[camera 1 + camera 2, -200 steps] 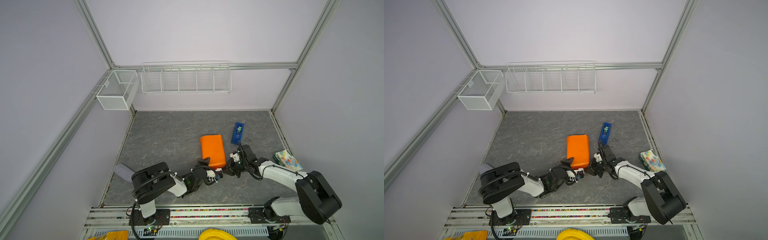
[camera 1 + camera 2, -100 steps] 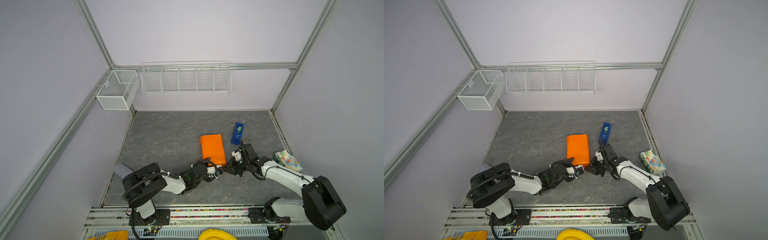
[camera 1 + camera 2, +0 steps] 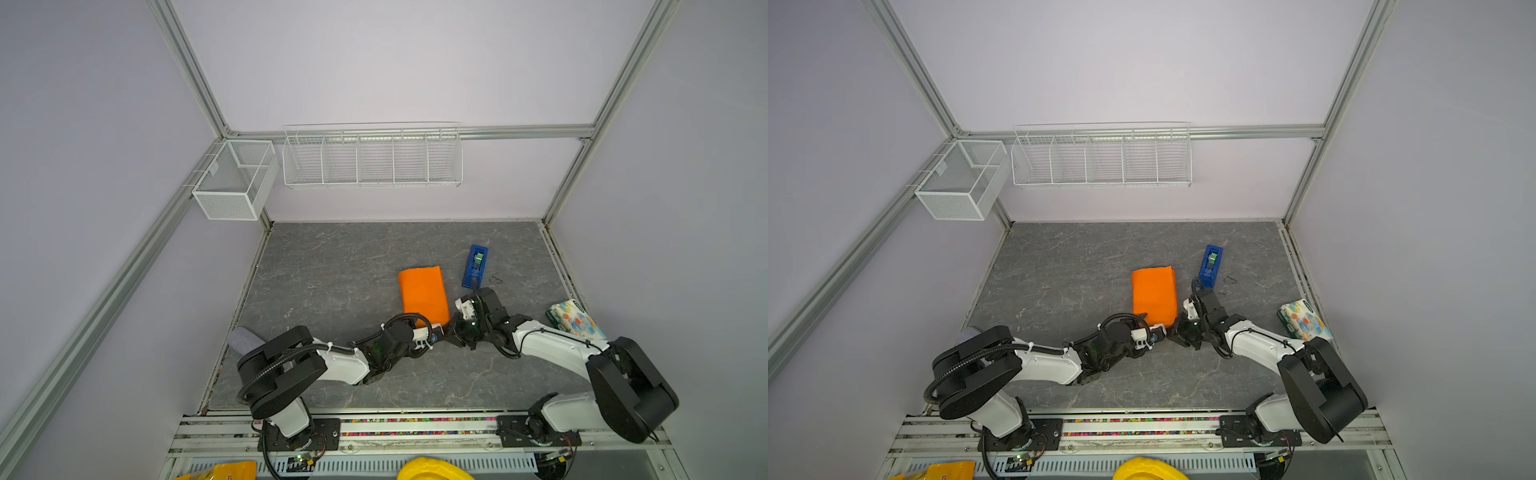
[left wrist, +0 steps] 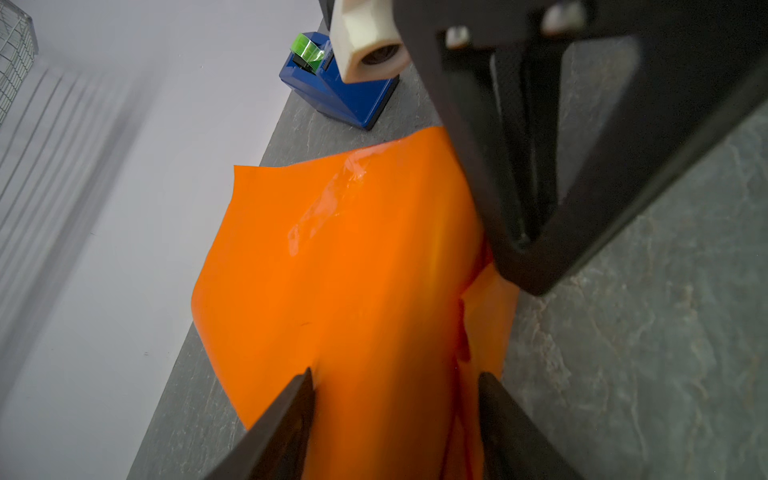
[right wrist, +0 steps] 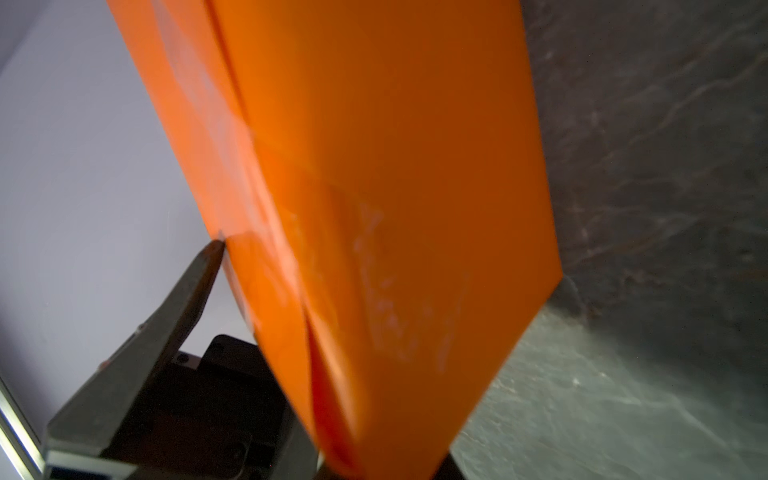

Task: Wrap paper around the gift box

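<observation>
The orange paper lies folded into a long parcel mid-table; the gift box is hidden inside it. A strip of clear tape shines on its top. At the parcel's near end, my left gripper straddles the wrapped end, and one fingertip dents the paper. My right gripper meets it from the right, shut on a folded flap of the paper at the near right corner.
A blue tape dispenser stands just behind the right wrist. A colourful packet lies by the right wall. A grey object sits at the left edge. Wire baskets hang on the back wall.
My left gripper has stayed at the parcel's near end, beside the right gripper. The right gripper has barely shifted.
</observation>
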Robot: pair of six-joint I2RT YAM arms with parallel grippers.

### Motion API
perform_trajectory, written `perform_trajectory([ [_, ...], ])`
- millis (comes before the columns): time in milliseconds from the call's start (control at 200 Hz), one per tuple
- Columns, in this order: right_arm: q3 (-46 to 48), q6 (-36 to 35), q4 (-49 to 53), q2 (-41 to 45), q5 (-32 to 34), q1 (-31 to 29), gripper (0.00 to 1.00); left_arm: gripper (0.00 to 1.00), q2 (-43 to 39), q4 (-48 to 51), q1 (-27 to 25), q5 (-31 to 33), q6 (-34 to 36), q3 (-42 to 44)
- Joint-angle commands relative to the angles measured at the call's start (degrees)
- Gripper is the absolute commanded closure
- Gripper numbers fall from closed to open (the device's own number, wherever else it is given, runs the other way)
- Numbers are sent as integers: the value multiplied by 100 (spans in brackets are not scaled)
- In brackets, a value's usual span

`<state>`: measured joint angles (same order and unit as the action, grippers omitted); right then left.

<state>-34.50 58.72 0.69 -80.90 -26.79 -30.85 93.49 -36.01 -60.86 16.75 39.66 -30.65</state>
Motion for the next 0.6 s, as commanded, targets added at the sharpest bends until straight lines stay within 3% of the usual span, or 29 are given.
perform_trajectory([
  [0, -149, 147, -529, -233, 118, -18, 84, 38, -47, 355, 89, -119, -220, -72],
  [195, -193, 158, -569, -165, 87, 97, 90, 40, -5, 497, 162, -146, -405, -156],
  [330, -352, -346, 444, 465, 222, 295, 90, 41, 33, 557, 188, -113, -433, -202],
  [465, -594, -952, 1400, 962, 341, 868, 88, 41, 73, 650, 211, -69, -463, -252],
  [595, -997, -1541, 1888, 903, 139, 1660, 88, 41, 142, 648, 224, -33, -490, -273],
])
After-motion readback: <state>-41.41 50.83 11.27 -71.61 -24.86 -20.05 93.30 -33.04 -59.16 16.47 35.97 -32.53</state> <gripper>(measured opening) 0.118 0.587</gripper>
